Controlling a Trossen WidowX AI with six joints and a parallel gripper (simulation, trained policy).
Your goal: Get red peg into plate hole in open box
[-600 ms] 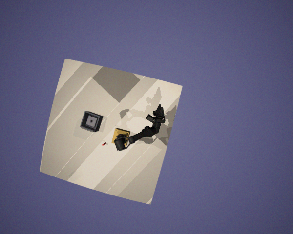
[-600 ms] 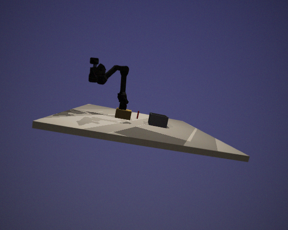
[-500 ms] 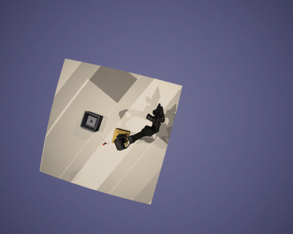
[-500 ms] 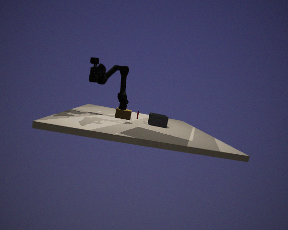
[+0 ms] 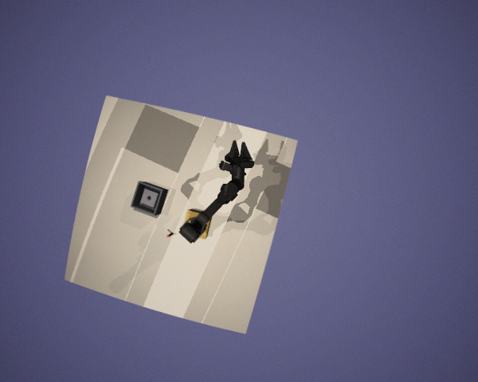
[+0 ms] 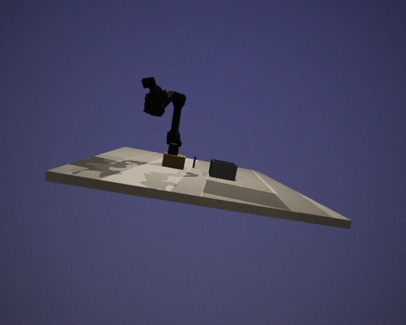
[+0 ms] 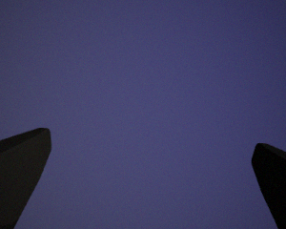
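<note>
The red peg (image 5: 168,235) (image 6: 194,162) stands upright on the table, between the arm's base and the box. The dark grey open box (image 5: 135,208) (image 6: 222,170) stands on the table. Inside it, in the top view, the light plate (image 5: 145,203) has a small dark hole at its middle, with no peg in it. My gripper (image 5: 239,142) (image 7: 153,146) is open and empty, high above the table and on the far side of the base from the peg. In the exterior view the fingers cannot be made out against the dark hand.
The arm's yellow base block (image 5: 205,232) (image 6: 173,161) stands near the peg. The table (image 5: 103,247) (image 6: 231,210) has patches of light and shadow and ends in open edges. The wrist view shows only the fingers and plain blue background.
</note>
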